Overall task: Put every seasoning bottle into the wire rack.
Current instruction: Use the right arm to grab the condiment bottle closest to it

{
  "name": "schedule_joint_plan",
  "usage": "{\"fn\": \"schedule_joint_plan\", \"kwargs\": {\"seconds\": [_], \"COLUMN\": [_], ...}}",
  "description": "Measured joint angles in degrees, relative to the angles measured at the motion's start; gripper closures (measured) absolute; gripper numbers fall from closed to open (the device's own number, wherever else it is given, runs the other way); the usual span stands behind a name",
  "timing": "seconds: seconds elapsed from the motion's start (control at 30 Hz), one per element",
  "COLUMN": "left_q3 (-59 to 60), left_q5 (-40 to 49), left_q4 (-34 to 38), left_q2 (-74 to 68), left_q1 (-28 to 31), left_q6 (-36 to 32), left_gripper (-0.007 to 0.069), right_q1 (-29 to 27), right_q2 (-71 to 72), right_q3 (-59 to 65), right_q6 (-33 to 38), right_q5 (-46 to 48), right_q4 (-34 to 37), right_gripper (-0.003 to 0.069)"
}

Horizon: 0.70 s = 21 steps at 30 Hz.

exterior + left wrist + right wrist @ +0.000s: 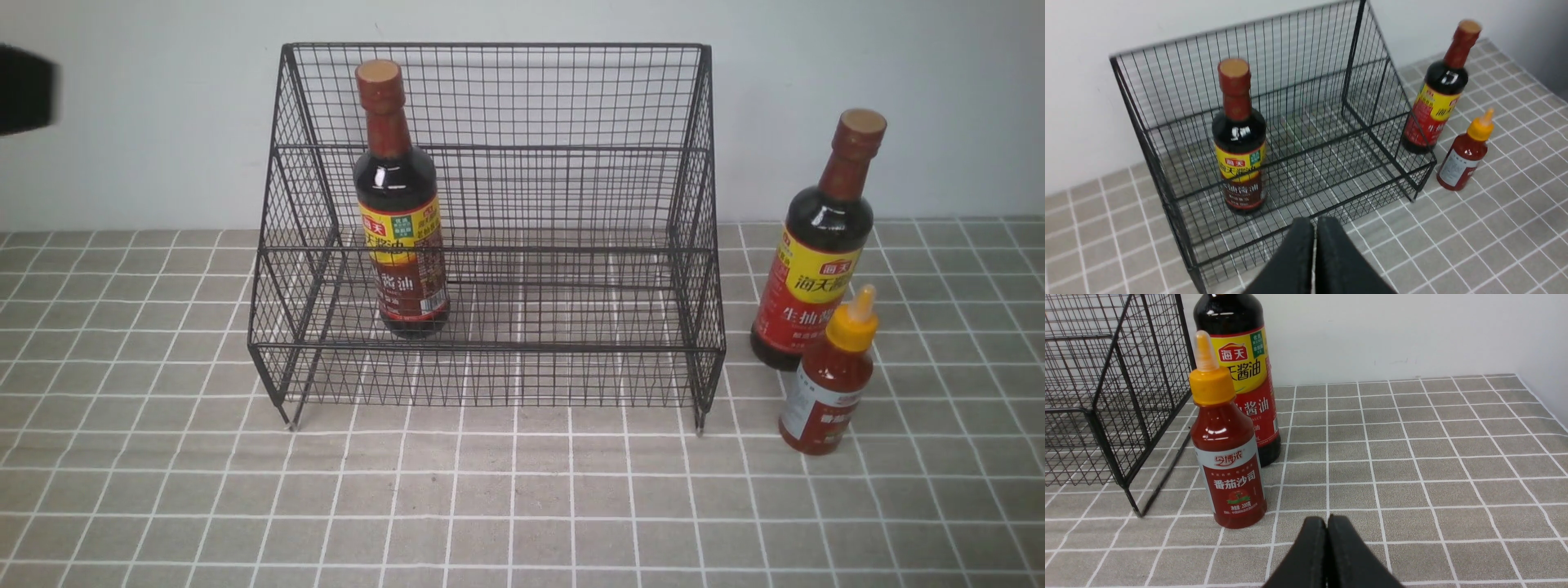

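Observation:
The black wire rack [490, 351] stands at the back middle of the tiled table. One tall soy-sauce bottle [402, 237] stands upright on its lower tier, at the left. It also shows in the left wrist view [1240, 163]. A second tall soy-sauce bottle [816, 269] stands on the table right of the rack. The short red sauce bottle [831, 388] with a yellow nozzle cap stands just in front of it. My left gripper [1314, 222] is shut and empty, high up, off to the left and in front of the rack. My right gripper [1327, 520] is shut and empty, low, well short of the red bottle [1229, 457].
A white wall runs close behind the rack [1167, 134] and bottles. A dark part of my left arm [24, 90] shows at the front view's upper left edge. The grey tiled table [522, 506] reaches toward me in front of the rack.

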<state>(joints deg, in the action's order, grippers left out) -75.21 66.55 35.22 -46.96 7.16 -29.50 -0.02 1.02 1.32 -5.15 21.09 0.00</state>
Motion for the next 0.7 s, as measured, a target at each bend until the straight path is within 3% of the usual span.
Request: {"fn": "schedule_joint_plan", "kwargs": {"seconds": [0.3, 0.53, 0.67, 0.7], "left_q3": [6.7, 6.7, 6.7, 7.2], "left_q5": [-1.2, -11.5, -13.7, -14.7], "left_q4": [-2.0, -2.1, -3.7, -5.4], "left_q2": [17.5, 20.0, 18.9, 18.4], "left_q1": [0.0, 0.0, -2.6, -5.9], "left_q6": [-1.9, -2.7, -2.6, -1.8], "left_gripper": [0.0631, 0.0631, 0.0631, 0.0631], "right_q1": [0.0, 0.0, 0.0, 0.0], "right_q2": [0.0, 0.0, 0.0, 0.0], "right_q3": [0.0, 0.0, 0.0, 0.0], "right_q6": [0.0, 0.0, 0.0, 0.0], "right_q5": [0.0, 0.0, 0.0, 0.0], "right_q4": [0.0, 0.0, 0.0, 0.0], "right_gripper": [0.0673, 0.0673, 0.0673, 0.0673]}}
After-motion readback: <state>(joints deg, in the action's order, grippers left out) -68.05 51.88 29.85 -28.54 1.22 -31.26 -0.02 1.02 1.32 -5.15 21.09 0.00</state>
